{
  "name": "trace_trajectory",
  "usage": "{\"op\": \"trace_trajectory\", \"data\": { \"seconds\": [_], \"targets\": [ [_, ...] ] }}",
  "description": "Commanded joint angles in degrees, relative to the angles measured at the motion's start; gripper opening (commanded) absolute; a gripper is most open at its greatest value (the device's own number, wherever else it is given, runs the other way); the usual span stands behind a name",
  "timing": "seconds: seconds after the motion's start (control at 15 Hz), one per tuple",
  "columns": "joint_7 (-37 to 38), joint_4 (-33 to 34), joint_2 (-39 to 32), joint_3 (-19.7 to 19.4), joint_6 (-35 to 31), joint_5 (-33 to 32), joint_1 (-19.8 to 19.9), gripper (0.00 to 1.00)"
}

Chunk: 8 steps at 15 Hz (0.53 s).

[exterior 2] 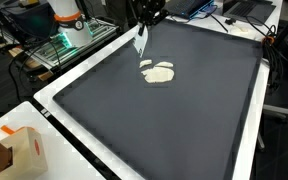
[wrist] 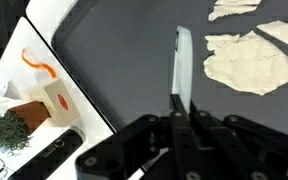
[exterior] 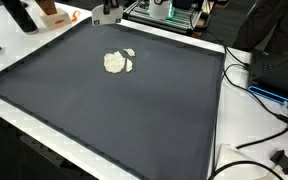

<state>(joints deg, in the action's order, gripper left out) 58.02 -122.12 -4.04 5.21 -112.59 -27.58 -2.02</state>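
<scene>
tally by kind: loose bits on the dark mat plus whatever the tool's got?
Cream flat pieces on the mat: 3
White flat strip clamped in the tool: 1
Total: 4

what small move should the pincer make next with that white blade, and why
Probably shift sideways toward the pale flattened lump: the pincer is shut on the white blade, whose tip sits beside the lump over the dark mat, not touching it.
</scene>
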Motion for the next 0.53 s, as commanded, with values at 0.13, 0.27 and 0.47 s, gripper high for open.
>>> {"op": "trace_trajectory", "data": {
  "seconds": [0.13,0.27,0.47],
  "targets": [
    [9.77,4.83,-6.76,-1.24,5.35,-5.7,-3.42,0.01],
    [12.2,5.99,-8.97,-1.57,7.39,-7.11,-4.42,0.01],
    [14.97,7.39,-11.74,-2.18,9.87,-8.18,-5.61,0.01]
  ]
}}
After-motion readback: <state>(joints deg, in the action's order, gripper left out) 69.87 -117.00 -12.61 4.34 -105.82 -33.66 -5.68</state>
